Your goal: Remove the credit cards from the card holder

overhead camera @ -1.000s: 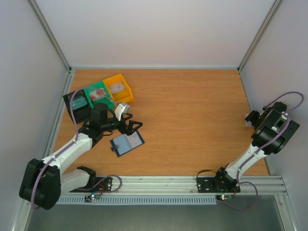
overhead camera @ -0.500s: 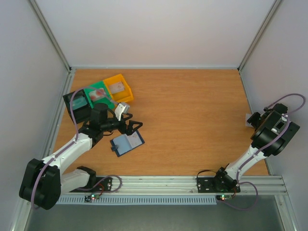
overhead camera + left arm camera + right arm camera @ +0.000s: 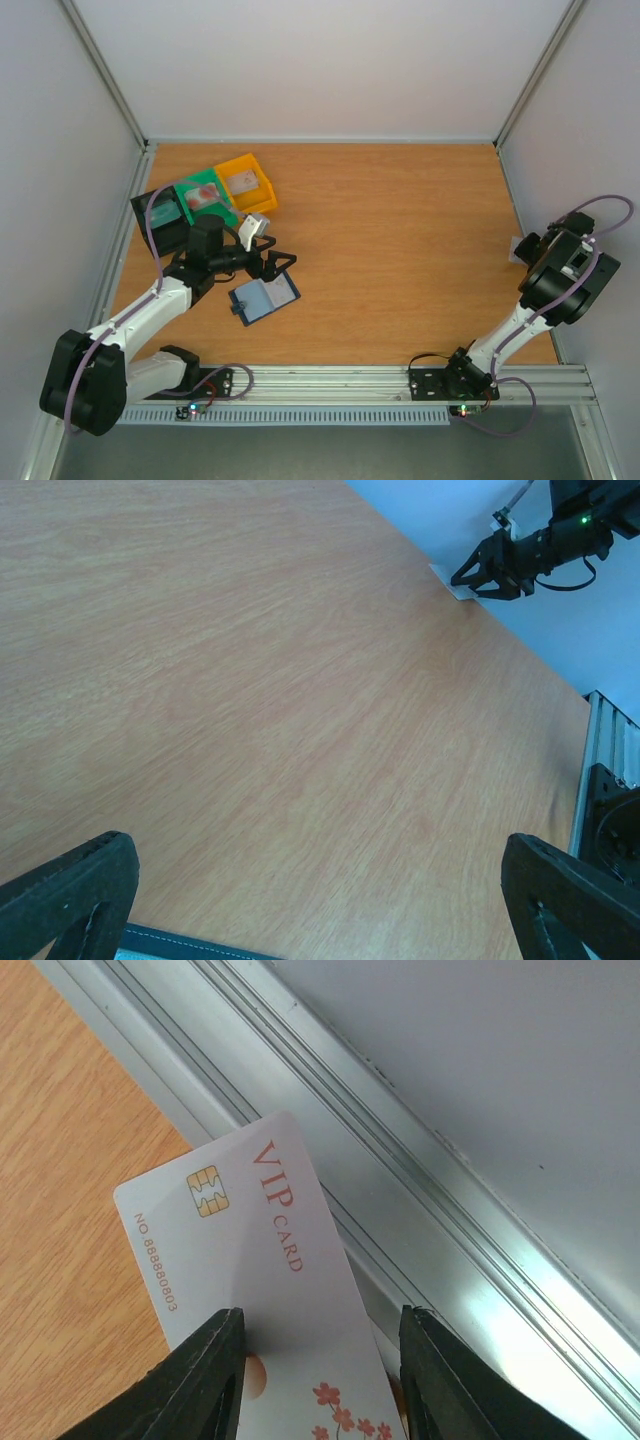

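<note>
The dark blue card holder (image 3: 265,298) lies open on the table at the left; its stitched edge (image 3: 170,944) shows at the bottom of the left wrist view. My left gripper (image 3: 276,262) hovers just beyond it, jaws wide open and empty (image 3: 320,910). A white VIP credit card (image 3: 250,1260) lies at the table's right edge against the aluminium rail (image 3: 420,1190). My right gripper (image 3: 320,1380) stands over this card, partly open, its left finger overlapping the card's edge. From above, that card (image 3: 515,248) peeks out beside the right gripper (image 3: 524,250).
Three bins stand at the back left: black (image 3: 158,216), green (image 3: 205,196) and yellow (image 3: 246,181), each with a card inside. The enclosure's walls and rail hem the right arm in. The right gripper (image 3: 492,568) shows far off in the left wrist view.
My right gripper's jaws have narrowed and the right arm has shifted slightly toward the near edge. The left arm and the card holder have not moved.
</note>
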